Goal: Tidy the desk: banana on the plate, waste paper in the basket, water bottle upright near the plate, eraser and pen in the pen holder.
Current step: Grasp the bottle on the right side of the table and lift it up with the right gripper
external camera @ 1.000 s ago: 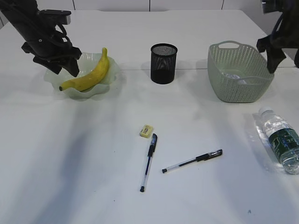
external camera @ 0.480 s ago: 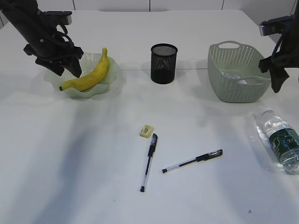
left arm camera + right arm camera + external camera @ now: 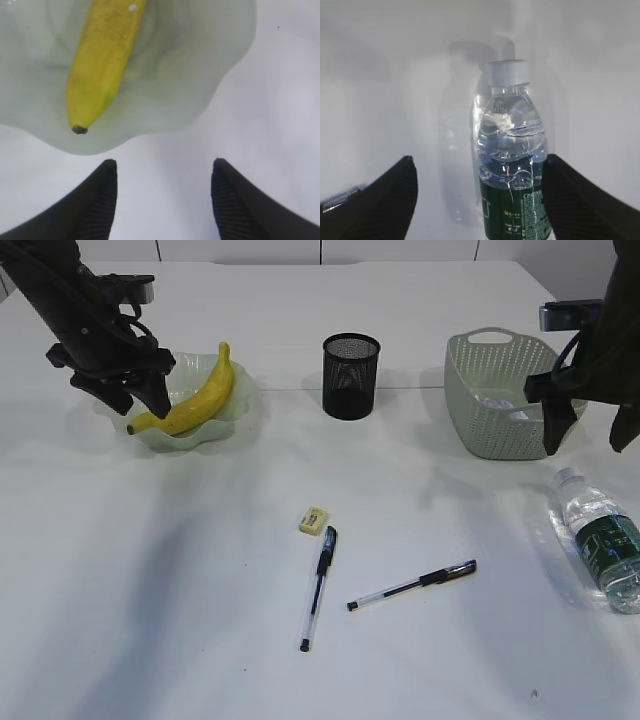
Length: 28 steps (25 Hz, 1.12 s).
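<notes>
Lying on the surface, the water bottle (image 3: 512,165) sits framed between the right gripper (image 3: 477,200)'s spread, empty jaws, while the left gripper (image 3: 162,200) gapes empty beside the plated banana (image 3: 102,60).

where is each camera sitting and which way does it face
Exterior: raised at the desk's near side, slanting down over the desk; both arms show.
Left wrist: on the left arm, looking down past the open left claw at the banana in the plate.
Right wrist: on the right arm, looking past the right claw at the lying water bottle.
Shared: the exterior also shows the banana, plate and bottle.
</notes>
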Each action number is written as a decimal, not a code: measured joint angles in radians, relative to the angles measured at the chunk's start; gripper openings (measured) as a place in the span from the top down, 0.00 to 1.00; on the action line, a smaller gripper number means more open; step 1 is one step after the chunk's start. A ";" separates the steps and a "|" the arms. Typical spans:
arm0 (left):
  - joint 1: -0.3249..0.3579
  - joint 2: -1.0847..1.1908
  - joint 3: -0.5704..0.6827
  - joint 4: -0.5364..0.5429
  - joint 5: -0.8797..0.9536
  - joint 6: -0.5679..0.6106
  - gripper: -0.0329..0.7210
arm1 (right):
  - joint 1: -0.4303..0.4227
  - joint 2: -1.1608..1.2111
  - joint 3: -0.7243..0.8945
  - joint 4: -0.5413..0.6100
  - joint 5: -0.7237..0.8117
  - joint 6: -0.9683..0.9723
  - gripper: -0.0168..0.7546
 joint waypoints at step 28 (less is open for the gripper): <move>0.000 0.000 0.000 0.000 0.048 0.000 0.40 | -0.037 0.012 0.162 -0.075 -0.017 0.054 0.21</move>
